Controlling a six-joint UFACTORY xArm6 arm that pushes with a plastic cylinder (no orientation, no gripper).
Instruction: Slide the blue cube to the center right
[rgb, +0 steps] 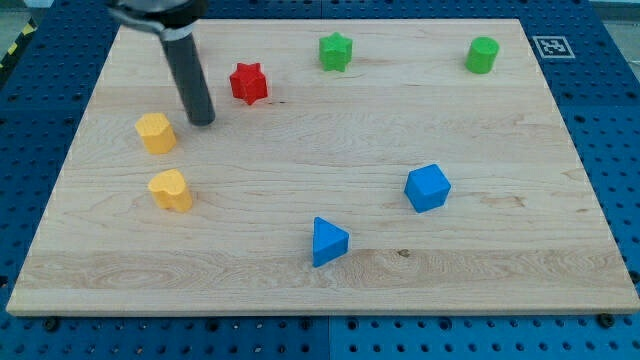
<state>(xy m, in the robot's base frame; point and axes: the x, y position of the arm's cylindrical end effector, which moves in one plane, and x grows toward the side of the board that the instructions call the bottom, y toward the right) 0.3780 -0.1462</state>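
Observation:
The blue cube (428, 187) sits on the wooden board (330, 150), right of centre and a little below the middle. My tip (203, 121) is far from it at the upper left, between the red star (249, 83) and the upper yellow block (156, 132). It touches no block.
A blue triangular block (328, 241) lies at the lower centre. A second yellow block (172, 190) is at the left. A green star (336, 51) and a green cylinder (482, 55) stand near the top edge. A marker tag (551, 46) is off the board's top right corner.

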